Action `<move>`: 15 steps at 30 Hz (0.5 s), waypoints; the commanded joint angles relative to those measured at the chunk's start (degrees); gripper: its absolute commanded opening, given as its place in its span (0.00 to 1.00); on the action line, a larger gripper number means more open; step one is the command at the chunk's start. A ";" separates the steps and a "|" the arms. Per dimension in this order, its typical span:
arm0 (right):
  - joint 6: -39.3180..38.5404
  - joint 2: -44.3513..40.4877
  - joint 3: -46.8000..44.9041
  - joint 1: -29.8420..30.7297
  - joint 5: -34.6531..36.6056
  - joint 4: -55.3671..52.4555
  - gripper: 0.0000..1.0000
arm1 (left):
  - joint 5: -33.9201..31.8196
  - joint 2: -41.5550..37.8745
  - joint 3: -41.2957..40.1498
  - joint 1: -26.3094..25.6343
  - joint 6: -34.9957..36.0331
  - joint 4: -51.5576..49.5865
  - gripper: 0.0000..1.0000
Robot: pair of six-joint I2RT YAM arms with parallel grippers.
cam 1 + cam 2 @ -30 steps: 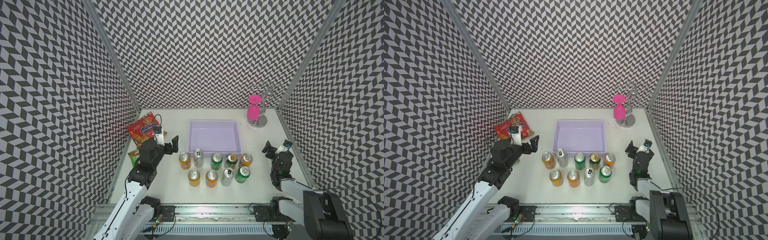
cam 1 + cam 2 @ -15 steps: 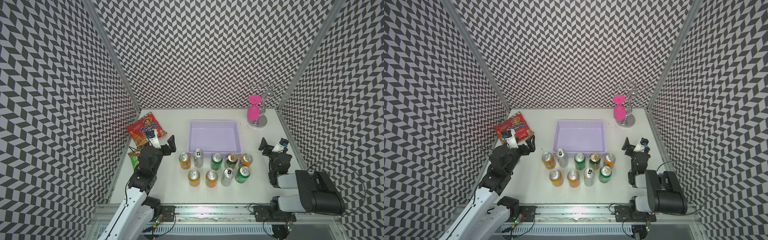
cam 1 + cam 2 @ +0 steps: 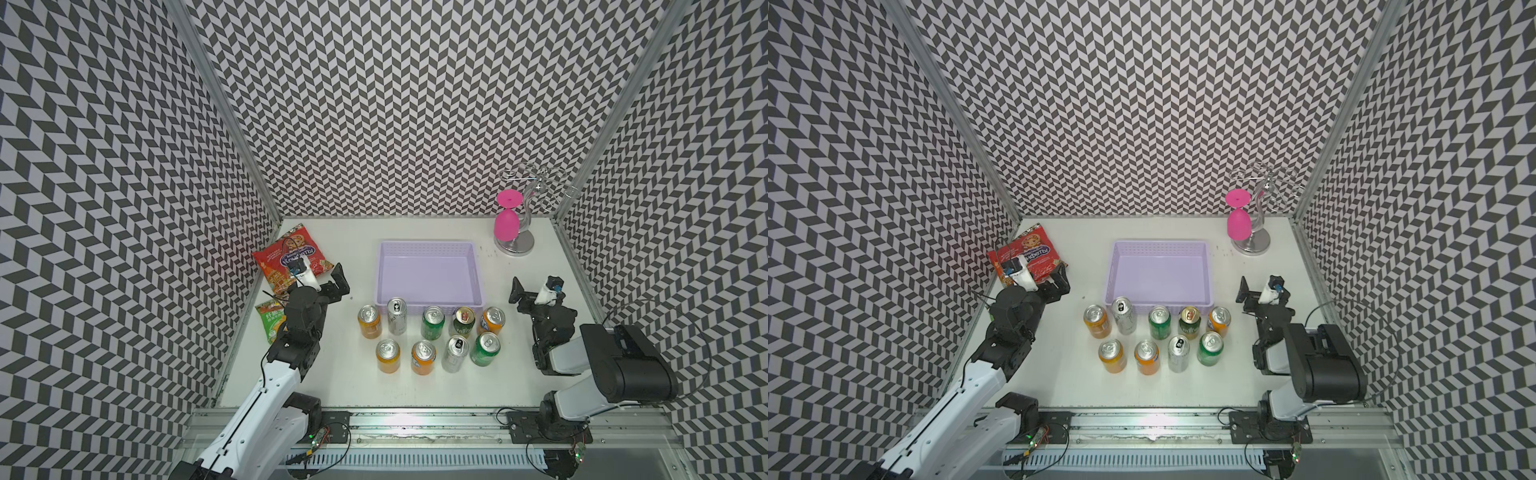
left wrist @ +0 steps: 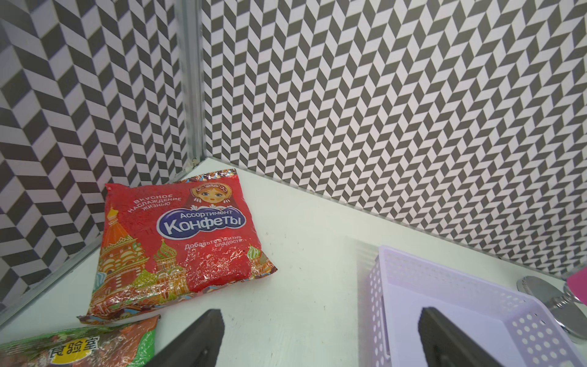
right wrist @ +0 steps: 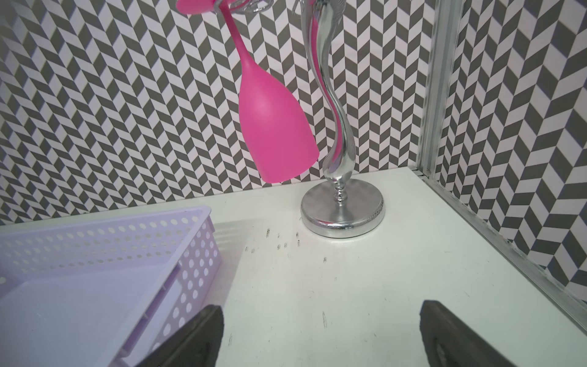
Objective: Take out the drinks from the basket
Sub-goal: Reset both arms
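Both tools gape empty, the left tool (image 3: 328,282) left of the basket (image 3: 430,249), the right tool (image 3: 536,293) right of it. Nothing sits inside the basket; all nine drinks (image 3: 432,322) stand upright on the tabletop (image 3: 415,390) just before its near wall. Unloading looks finished to me; the next move calls only for backing both away.

Cans (image 3: 432,323) block basket (image 3: 428,250) front, open lanes both sides
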 commanded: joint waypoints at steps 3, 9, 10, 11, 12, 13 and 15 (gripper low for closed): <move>-1.89 -0.37 3.32 1.57 1.95 -0.17 1.00 | -9.86 3.27 -5.39 0.38 1.66 16.00 0.99; -2.08 0.41 2.86 1.61 1.86 3.03 1.00 | -20.42 12.57 -10.70 0.45 5.36 32.49 0.99; -2.06 0.31 2.86 1.61 1.86 2.91 1.00 | -20.60 13.91 -10.89 0.47 7.01 34.08 0.99; -2.08 0.30 2.86 1.61 1.88 2.90 0.99 | -21.00 14.80 -10.76 0.54 8.28 34.46 0.99; -2.11 0.30 2.86 1.62 1.94 2.87 1.00 | -21.52 15.96 -10.41 0.58 9.36 34.47 0.99; -2.11 0.30 2.86 1.61 1.86 2.91 1.00 | -21.96 16.81 -10.18 0.55 10.51 34.39 0.99; -2.15 0.30 2.86 1.64 1.96 2.91 1.00 | -22.35 18.10 -10.11 0.64 12.18 34.85 0.99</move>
